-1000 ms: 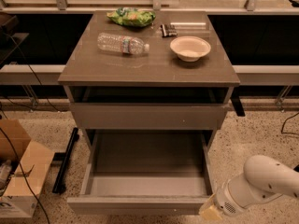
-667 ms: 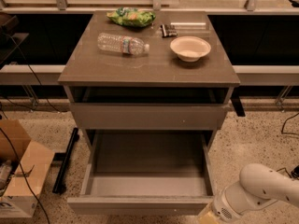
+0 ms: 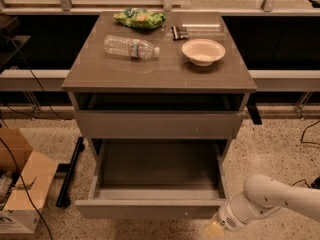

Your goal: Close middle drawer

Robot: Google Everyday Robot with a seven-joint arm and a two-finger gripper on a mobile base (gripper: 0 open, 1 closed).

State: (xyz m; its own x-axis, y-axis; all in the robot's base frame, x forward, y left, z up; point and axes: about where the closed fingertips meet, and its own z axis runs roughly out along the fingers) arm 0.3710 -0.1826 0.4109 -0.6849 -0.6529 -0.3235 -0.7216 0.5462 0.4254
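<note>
The middle drawer (image 3: pixel 150 209) is the lower of two grey-brown fronts and stands pulled far out, its grey tray (image 3: pixel 157 169) empty. The upper drawer front (image 3: pixel 160 125) above it sits nearly flush with the cabinet. My gripper (image 3: pixel 216 228) is at the end of the white arm (image 3: pixel 272 199) coming in from the lower right. It is low, right at the right end of the middle drawer's front, just before it.
On the cabinet top (image 3: pixel 100 74) lie a plastic bottle (image 3: pixel 131 47), a white bowl (image 3: pixel 203 51), a green snack bag (image 3: pixel 140 18) and a dark bar (image 3: pixel 180 32). A cardboard box (image 3: pixel 20 194) and a black bar (image 3: pixel 70 171) are on the floor at the left. Cables run on both sides.
My arm has moved a little left and lower, toward the drawer front's right end. The middle drawer's front seems to have shifted slightly inward.
</note>
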